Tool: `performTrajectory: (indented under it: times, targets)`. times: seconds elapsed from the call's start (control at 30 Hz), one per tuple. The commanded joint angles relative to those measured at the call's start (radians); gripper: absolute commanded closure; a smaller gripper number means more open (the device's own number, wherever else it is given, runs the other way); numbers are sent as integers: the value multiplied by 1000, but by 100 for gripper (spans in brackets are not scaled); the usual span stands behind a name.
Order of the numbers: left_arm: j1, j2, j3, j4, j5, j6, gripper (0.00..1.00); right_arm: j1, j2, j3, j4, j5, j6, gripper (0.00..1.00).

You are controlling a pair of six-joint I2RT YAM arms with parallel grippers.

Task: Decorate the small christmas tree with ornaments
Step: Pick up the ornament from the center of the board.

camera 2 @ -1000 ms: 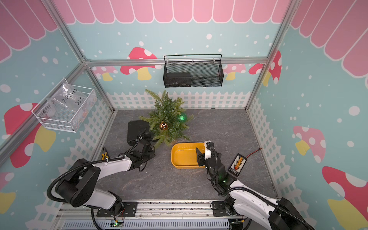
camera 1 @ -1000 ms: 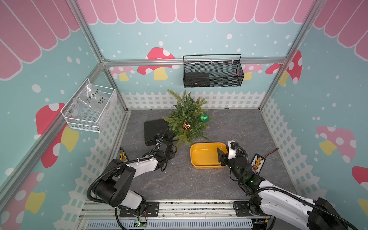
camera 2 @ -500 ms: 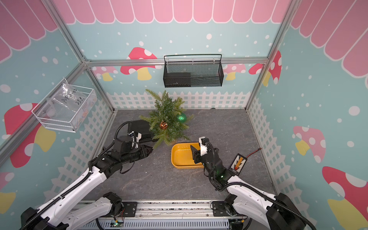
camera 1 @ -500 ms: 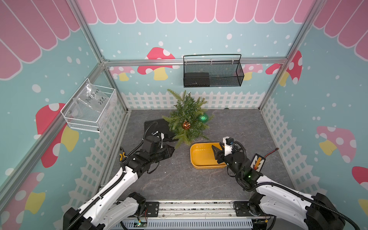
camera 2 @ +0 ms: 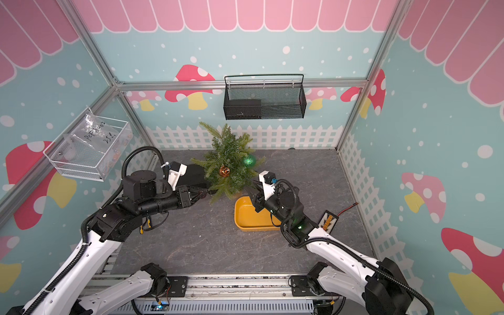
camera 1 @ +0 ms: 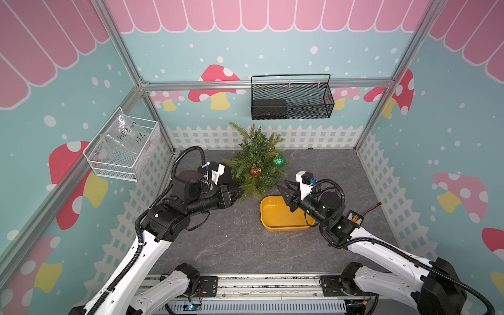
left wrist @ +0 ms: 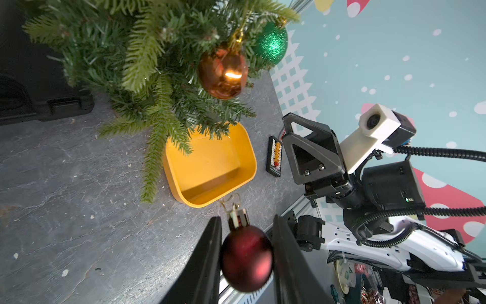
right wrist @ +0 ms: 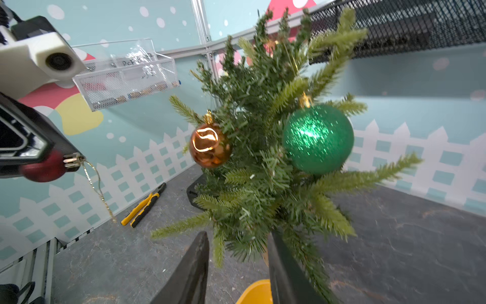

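The small christmas tree (camera 1: pixel 256 155) (camera 2: pixel 227 152) stands at the back of the grey floor. Two ornaments hang on it: a glittery green bauble (camera 1: pixel 279 160) (right wrist: pixel 318 139) and an amber-copper one (camera 1: pixel 255 171) (left wrist: pixel 223 72). My left gripper (camera 1: pixel 240 194) (left wrist: pixel 246 218) is beside the tree's lower left branches, shut on a dark red bauble (left wrist: pixel 246 259) (right wrist: pixel 43 168) whose gold loop dangles free. My right gripper (camera 1: pixel 281 186) (right wrist: pixel 238 234) is at the tree's lower right, above the tub's far end. Its jaws stand apart, with low twigs beyond them.
A yellow tub (camera 1: pixel 283 228) (left wrist: pixel 254 168) lies in front of the tree, under the right wrist. A black case (left wrist: pixel 26 92) sits left of the tree. Pliers (right wrist: pixel 143 206) lie near the left fence, and a small connector board (camera 1: pixel 354 218) lies at the right. Wire baskets (camera 1: pixel 291 98) (camera 1: pixel 122 147) hang on the walls.
The left arm rose from the floor and swung toward the tree with the red bauble. The right gripper lifted from the tub to the tree's low branches, and its jaws narrowed.
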Motion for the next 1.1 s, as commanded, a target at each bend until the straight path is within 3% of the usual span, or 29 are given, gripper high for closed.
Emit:
performTrajectory:
  times: [0.0, 0.37, 0.57, 0.67, 0.93, 1.07]
  targets:
    - [4, 8, 57, -55, 55, 26, 86, 4, 28, 72, 35, -90, -52, 61]
    - [6, 80, 234, -93, 129, 45, 86, 15, 160, 275, 46, -314, -134, 63]
    - [6, 93, 292, -105, 166, 48, 86, 18, 187, 248, 264, -424, -91, 57]
    - [6, 97, 300, -109, 170, 49, 85, 38, 176, 192, 381, -409, -75, 54]
    - [6, 108, 281, -107, 185, 47, 86, 89, 166, 191, 305, -307, -189, 59]
    - [6, 101, 265, -95, 181, 40, 86, 104, 187, 221, 304, -323, -189, 61]
